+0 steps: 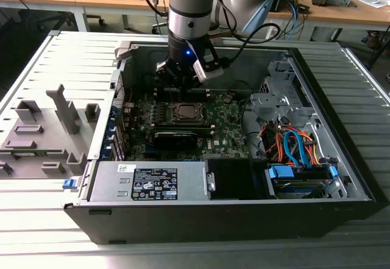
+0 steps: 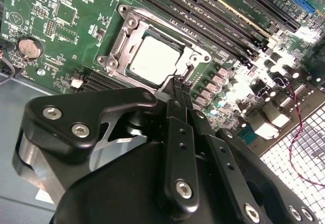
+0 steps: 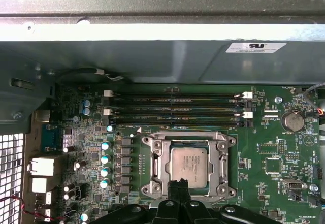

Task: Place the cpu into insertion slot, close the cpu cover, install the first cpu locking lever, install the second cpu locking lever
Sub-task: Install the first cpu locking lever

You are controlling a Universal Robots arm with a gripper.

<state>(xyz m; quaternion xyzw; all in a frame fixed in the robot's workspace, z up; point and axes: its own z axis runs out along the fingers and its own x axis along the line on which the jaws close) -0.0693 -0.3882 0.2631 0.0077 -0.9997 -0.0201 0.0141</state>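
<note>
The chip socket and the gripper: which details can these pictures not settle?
- Near edge of the socket: in both wrist views the gripper covers it, so any lever there is hidden.
- Gripper and chip: touching or apart, cannot tell.
- Exterior view: the arm hides the board behind the socket.

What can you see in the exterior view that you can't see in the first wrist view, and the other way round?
Exterior view extras: the robot arm, the grey power supply box, the orange and blue cables and the grey tray beside the computer case.
First wrist view extras: the round silver battery and a white label on the case wall.
Both: the cpu sitting in the insertion slot on the green board, with the pincer close to it.
</note>
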